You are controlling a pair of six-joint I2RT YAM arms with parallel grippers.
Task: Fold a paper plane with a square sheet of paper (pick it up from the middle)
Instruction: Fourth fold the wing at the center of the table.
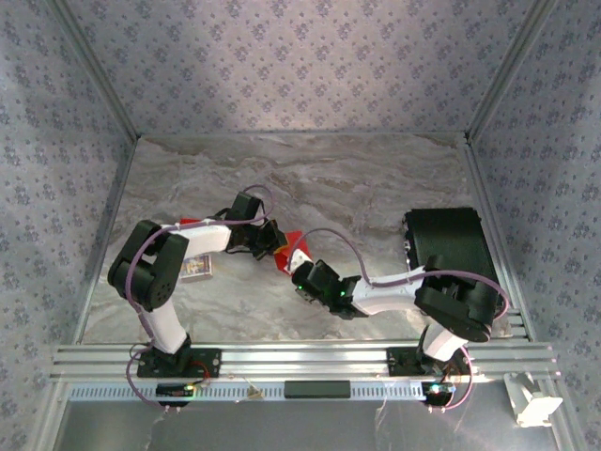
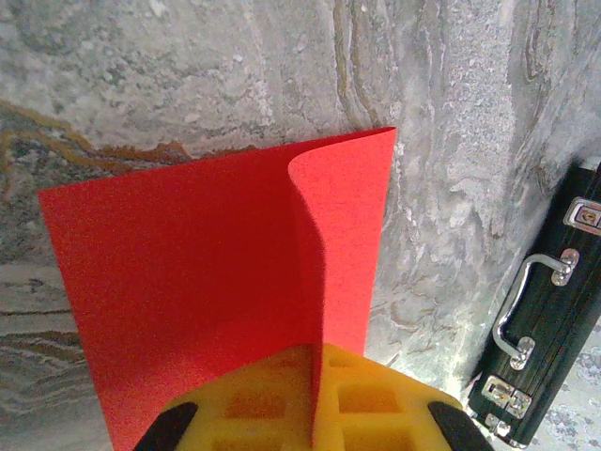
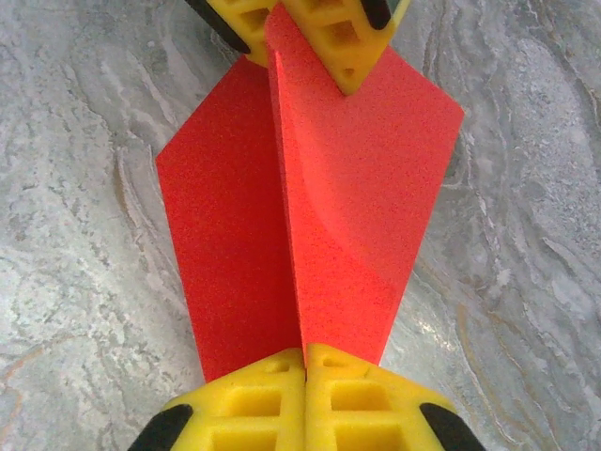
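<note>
Left pincer [image 2: 312, 381], right pincer [image 3: 305, 376] clenched on red sheet [image 3: 357, 169]; marbled grey tabletop [image 1: 376, 178], patterned walls [image 1: 300, 66].

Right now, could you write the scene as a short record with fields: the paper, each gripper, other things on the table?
paper: square sheet of paper, red, pinched into a raised centre ridge, one flap on each side
left gripper: shut on one end of the ridge
right gripper: shut on the opposite end
fold stage: no plane shape yet
other things: black case at right of table; printed card at left
</note>
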